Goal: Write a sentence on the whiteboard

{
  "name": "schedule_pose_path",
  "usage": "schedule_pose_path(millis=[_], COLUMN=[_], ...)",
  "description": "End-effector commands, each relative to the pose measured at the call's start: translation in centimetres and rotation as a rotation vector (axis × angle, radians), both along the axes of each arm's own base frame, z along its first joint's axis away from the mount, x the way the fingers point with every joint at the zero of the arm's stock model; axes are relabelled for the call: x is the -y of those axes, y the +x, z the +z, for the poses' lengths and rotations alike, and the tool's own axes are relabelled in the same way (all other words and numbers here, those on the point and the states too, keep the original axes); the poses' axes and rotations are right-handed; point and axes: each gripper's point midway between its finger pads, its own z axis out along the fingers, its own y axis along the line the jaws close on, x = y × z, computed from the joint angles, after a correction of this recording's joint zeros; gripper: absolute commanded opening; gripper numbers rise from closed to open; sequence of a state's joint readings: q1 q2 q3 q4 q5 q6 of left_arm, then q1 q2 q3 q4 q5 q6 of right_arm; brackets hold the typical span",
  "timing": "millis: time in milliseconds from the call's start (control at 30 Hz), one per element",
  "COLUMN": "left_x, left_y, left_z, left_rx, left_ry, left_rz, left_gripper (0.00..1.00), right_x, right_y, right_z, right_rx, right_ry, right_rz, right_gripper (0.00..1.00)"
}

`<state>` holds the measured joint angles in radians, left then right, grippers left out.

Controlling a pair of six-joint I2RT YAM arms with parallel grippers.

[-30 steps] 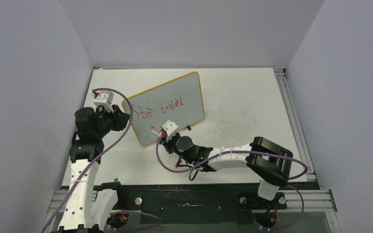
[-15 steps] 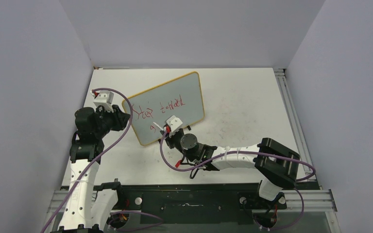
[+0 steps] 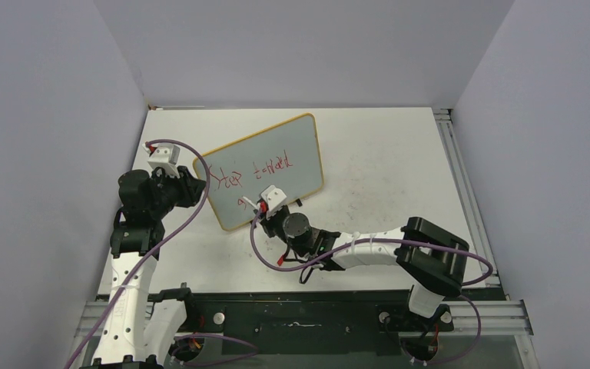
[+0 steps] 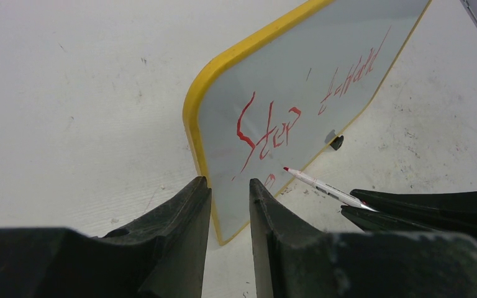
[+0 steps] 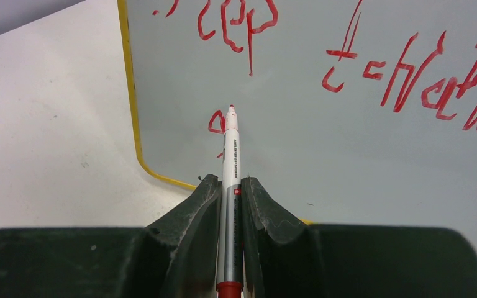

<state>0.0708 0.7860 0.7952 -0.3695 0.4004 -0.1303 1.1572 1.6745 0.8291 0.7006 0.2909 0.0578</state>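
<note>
The whiteboard (image 3: 299, 142) with a yellow frame stands tilted on the table, left of centre. On it is the sentence (image 3: 250, 173) in red, "Step toward", with one small red stroke (image 5: 216, 122) below it. My left gripper (image 3: 198, 187) is part open and empty, in the air near the board's left edge. My right gripper (image 3: 260, 209) is shut on a white and silver red marker (image 5: 230, 155). The marker's tip is at the board beside the small stroke. The marker also shows in the left wrist view (image 4: 323, 186).
A small black foot (image 4: 336, 141) props the board's lower edge. An aluminium rail (image 3: 461, 184) runs along the table's right side and a black rail (image 3: 299, 307) along the near edge. Grey walls close in the left, back and right.
My right gripper has shifted slightly up and right along the board's lower left part with the marker. The left gripper and the board have not moved.
</note>
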Motion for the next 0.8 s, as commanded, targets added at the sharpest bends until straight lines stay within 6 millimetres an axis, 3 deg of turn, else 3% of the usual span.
schedule_pose_path(millis=[0, 367, 767], left_x=[0.3, 0.0, -0.3], left_y=[0.3, 1.1, 2.6], left_z=[1.2, 1.1, 0.5], left_rx=[0.043, 0.032, 0.009], left_ry=[-0.007, -0.059, -0.126], left_rz=[-0.013, -0.005, -0.048], left_gripper=[0.28, 0.48, 0.49], right_x=[-0.4, -0.1, -0.4], right_y=[0.7, 0.8, 1.1], right_z=[1.2, 1.1, 0.7], right_rx=[0.016, 0.014, 0.006], right_ry=[0.042, 0.047, 0.041], right_rz=[-0.006, -0.011, -0.002], right_gripper=[0.05, 0.05, 0.05])
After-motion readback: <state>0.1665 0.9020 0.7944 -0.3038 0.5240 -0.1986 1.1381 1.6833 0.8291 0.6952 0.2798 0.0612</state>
